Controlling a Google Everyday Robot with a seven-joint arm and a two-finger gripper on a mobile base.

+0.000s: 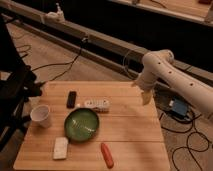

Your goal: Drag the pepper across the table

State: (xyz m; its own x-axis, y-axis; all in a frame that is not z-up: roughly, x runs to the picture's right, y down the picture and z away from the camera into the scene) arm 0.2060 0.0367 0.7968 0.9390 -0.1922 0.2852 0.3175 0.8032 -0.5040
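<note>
on the pale planked wooden surface (135, 132), from the left: one white tapered cup (41, 115), one white rectangular sponge (60, 147) at the near left, one small flat black slab (72, 99) farther back, one round glossy green plate (82, 123), and one white oblong packet (97, 104) just past its far rim. one slim red-orange pepper (107, 155) lies near the near edge, right of the plate and apart from it. at the far right, one smooth white arm (172, 75) hangs its pincer (146, 96) over the surface's edge; it is open.

Dim warm light falls brightest on the table (135, 131) and the pale pincer (145, 97) above its right edge.
</note>
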